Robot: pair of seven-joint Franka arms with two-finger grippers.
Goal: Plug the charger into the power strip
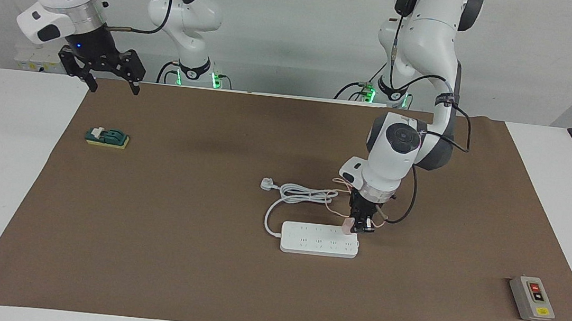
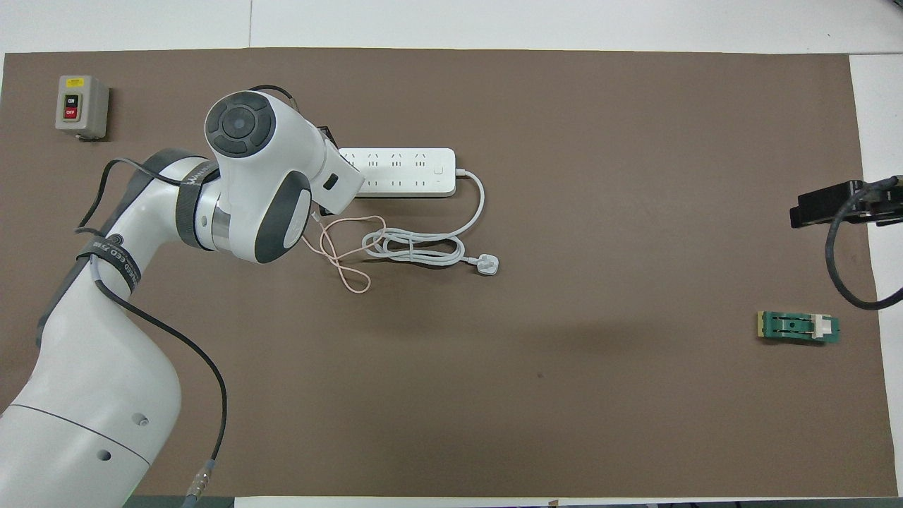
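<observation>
While the right tool (image 1: 111,81) waits open above the bench edge, the left tool (image 1: 359,226) grips the charger (image 1: 347,226) directly over the power strip's (image 1: 319,239) end socket, prongs presumably pointing down.

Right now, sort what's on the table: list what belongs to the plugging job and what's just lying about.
Belongs to the job:
- charger, held by the shut left gripper
- power strip

Lying about:
- grey button box
- green switch block
- right gripper, open, waiting over the mat's edge
</observation>
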